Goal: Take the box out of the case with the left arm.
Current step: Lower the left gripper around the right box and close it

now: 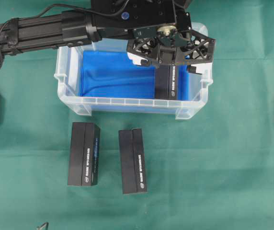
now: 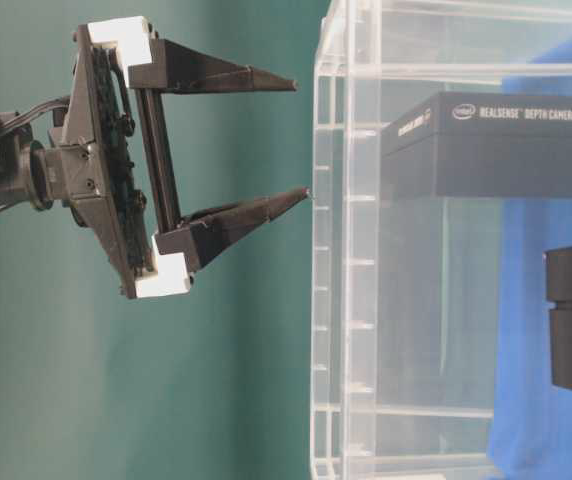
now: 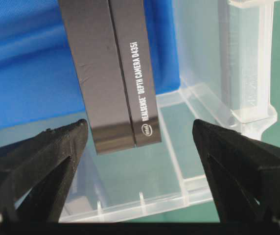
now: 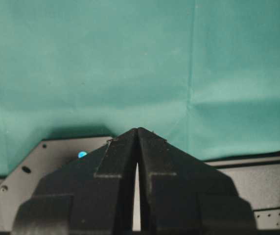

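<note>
Case [image 1: 127, 103]: you see a clear plastic tub with a blue lining on its floor, at the twelve o'clock side of the green cloth [image 1: 213, 167] in the overhead view.
Box in the case [image 1: 168, 84]: a black box stands at the tub's three o'clock end, its white lettering readable in the left wrist view [image 3: 113, 73].
Left arm [image 1: 46, 31]: it reaches in from nine o'clock and ends over the tub's three o'clock end, above the box.
Left gripper [image 1: 169, 62]: your pincer stands spread wide; in the left wrist view [image 3: 140, 134] one finger lies at eight o'clock of the box and one at four o'clock, neither touching it.
Table-level view: the left gripper [image 2: 301, 138] appears at nine o'clock of the tub wall [image 2: 346, 250], fingers apart and holding nothing.
Right gripper [image 4: 137, 134]: the tips are pressed together with nothing between them, over bare cloth.
Boxes on the cloth: two more black boxes lie at six o'clock of the tub, one [image 1: 84, 153] at nine o'clock of the other [image 1: 132, 160], near but apart.
</note>
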Robot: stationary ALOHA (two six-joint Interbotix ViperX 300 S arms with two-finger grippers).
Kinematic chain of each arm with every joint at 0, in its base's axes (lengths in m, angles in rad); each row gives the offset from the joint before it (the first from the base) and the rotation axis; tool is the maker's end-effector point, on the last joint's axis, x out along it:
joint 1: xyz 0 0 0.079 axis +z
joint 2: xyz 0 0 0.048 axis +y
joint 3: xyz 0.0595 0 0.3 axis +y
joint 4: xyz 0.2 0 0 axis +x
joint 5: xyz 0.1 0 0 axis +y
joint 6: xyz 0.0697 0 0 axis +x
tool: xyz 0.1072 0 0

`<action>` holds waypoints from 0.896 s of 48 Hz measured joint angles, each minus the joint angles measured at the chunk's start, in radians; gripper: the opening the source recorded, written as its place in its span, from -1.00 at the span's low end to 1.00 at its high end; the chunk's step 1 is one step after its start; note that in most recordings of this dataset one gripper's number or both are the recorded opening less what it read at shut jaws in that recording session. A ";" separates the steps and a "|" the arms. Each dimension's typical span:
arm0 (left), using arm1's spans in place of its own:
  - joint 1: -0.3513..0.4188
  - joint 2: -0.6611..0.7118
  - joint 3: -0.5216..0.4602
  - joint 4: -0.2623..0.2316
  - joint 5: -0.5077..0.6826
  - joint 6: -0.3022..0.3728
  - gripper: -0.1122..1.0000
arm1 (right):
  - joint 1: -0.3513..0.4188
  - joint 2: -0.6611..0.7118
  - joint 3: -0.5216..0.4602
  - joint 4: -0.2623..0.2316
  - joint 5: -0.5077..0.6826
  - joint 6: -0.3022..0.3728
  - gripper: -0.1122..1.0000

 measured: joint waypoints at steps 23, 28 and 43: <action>0.005 0.000 0.071 0.009 -0.015 0.000 0.78 | 0.000 0.000 0.002 0.000 0.000 0.000 -0.78; 0.009 0.000 0.107 0.014 -0.043 -0.005 0.78 | 0.000 0.000 0.002 0.000 0.000 0.000 -0.78; 0.014 -0.009 0.189 0.015 -0.132 -0.020 0.78 | 0.000 0.000 0.002 0.000 0.002 0.000 -0.78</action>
